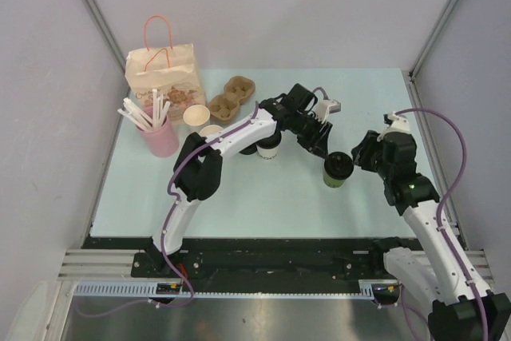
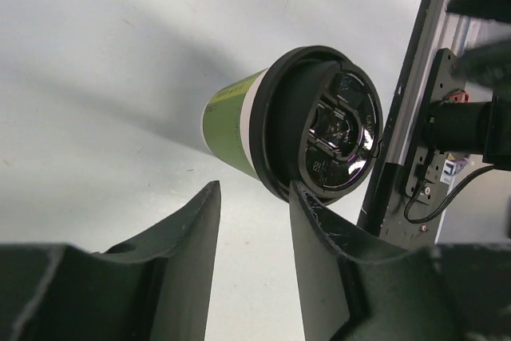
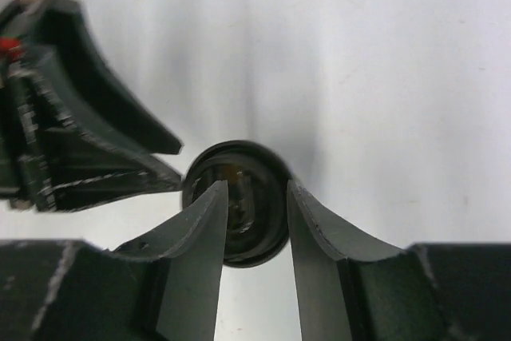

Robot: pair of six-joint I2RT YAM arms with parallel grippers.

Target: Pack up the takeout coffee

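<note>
Right now the green cup [image 1: 338, 172] with its black lid [image 2: 335, 129] stands on the desk [image 1: 319, 205], right of the middle and between the two hands. The left hand [image 2: 254, 197] has its fingers apart with nothing between them, one tip right at the lid's rim. The right hand [image 3: 255, 188] is apart too, the lid showing between its fingers, though I cannot tell if they touch it. The white cup [image 1: 269, 149] stands to the left, partly under the left arm [image 1: 231, 137]. The cup tray [image 1: 231, 100], paper bag [image 1: 164, 73] and pink cup of straws [image 1: 162, 137] are farther back.
</note>
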